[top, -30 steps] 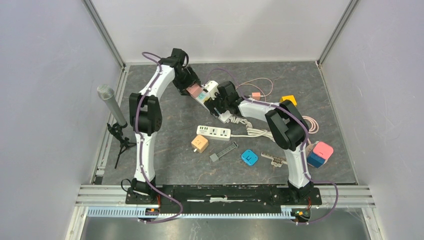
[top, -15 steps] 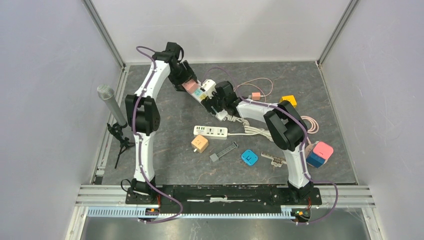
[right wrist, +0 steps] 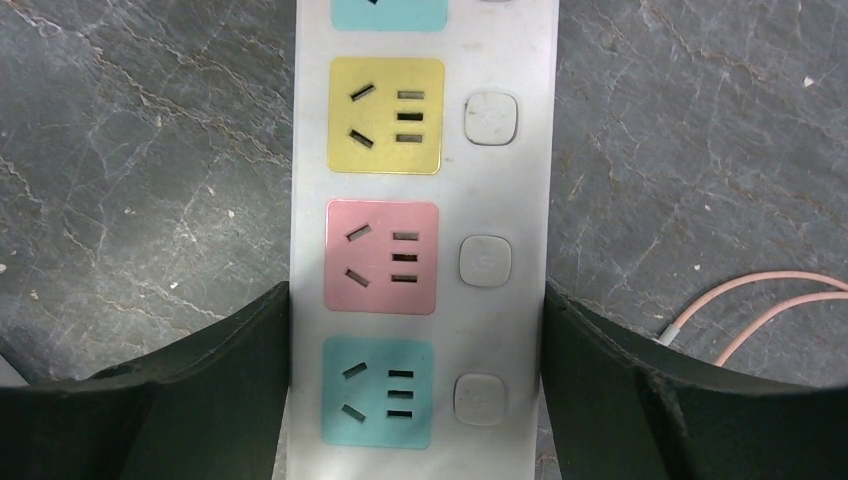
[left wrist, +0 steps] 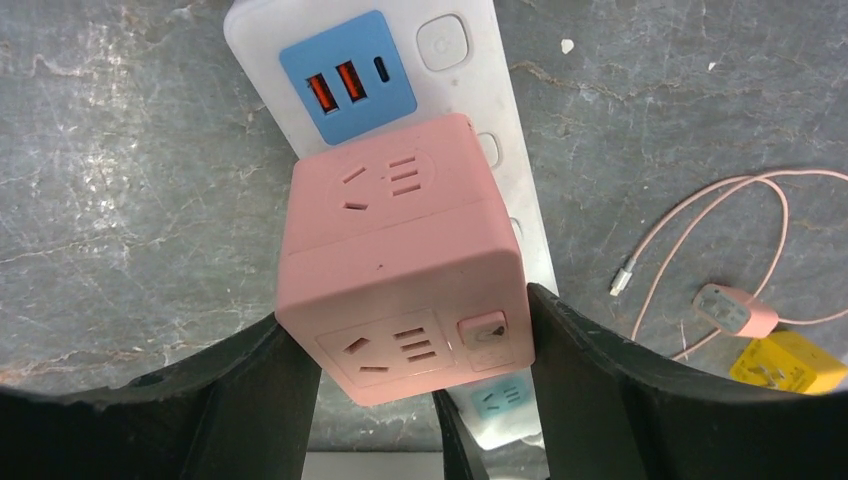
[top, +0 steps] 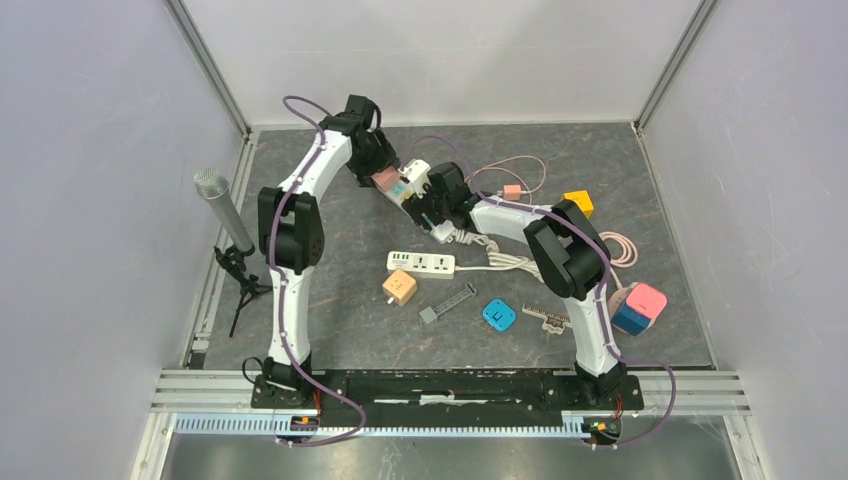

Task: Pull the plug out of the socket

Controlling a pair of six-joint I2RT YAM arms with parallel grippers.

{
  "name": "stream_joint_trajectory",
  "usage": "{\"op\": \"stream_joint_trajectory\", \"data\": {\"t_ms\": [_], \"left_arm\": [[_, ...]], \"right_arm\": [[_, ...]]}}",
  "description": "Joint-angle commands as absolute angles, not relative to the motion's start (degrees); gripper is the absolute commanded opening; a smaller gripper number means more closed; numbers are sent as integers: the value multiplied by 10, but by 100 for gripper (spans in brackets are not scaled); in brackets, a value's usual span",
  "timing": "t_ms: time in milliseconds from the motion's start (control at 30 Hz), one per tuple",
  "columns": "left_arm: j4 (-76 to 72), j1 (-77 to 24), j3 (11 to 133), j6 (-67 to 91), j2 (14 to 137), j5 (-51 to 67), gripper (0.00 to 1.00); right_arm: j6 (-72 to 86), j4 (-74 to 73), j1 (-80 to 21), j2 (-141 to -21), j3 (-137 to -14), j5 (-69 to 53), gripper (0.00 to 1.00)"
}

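A pink cube plug sits on the far end of a white power strip with coloured sockets. My left gripper is shut on the pink cube. In the left wrist view its fingers press both sides of the cube, over the strip. The cube looks tilted, and its prongs are hidden. My right gripper is shut on the strip's near part. In the right wrist view its fingers clamp the strip's two long edges beside the teal socket.
A second white power strip, an orange cube, a grey bar and a blue cube lie nearer. A pink cable, a yellow plug and a pink-blue cube lie right. A microphone stands left.
My left gripper swung a little to the left with the pink cube, then came back right. The strip and my right gripper shifted slightly left and farther away.
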State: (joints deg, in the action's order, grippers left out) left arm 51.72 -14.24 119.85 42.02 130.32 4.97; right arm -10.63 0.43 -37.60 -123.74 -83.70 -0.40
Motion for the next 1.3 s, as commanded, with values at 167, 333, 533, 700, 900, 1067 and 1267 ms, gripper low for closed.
{"op": "stream_joint_trajectory", "data": {"t_ms": [167, 333, 533, 700, 900, 1067, 1267], "left_arm": [[531, -147, 1241, 383, 1250, 137, 29], [544, -111, 1275, 363, 1251, 211, 29], [543, -105, 1249, 364, 1231, 200, 29], [525, -115, 1199, 370, 1208, 139, 28], [515, -97, 1189, 362, 1193, 119, 28], [514, -87, 1163, 346, 1192, 134, 28], [509, -87, 1098, 316, 1188, 178, 30]], "right_arm": [[-127, -102, -374, -1300, -819, 19, 0], [-124, -97, -374, -1301, -820, 22, 0], [-122, -111, -374, -1312, -847, 22, 0], [-117, -126, -374, -1320, -859, 23, 0], [-106, -122, -374, -1310, -856, 9, 0], [-92, -145, -373, -1297, -924, -22, 35], [-39, -138, -358, -1276, -992, -84, 63]]}}
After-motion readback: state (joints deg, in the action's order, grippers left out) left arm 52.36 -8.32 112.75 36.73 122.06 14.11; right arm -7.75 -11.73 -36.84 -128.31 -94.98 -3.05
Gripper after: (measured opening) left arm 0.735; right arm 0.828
